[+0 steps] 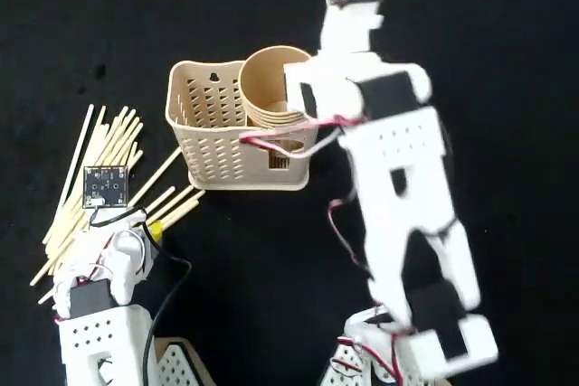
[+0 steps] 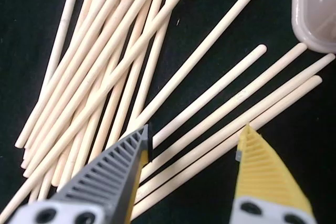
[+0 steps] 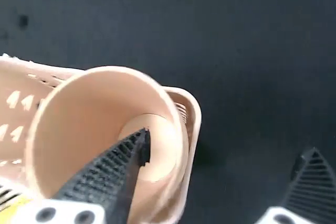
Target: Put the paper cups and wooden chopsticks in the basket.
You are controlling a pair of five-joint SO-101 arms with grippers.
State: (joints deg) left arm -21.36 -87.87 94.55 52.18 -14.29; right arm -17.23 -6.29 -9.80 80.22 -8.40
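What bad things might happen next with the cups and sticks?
The cups lean in the basket, and the right end effector is open with one finger at their mouth; pulling away might tip them out. The left end effector is open over tightly piled chopsticks, so it may grab several or scatter them.

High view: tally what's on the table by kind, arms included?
Beige perforated plastic basket: 1
Stack of tan paper cups: 1
Loose pile of pale wooden chopsticks: 1
White robot arms: 2 (left, right)
Total: 5
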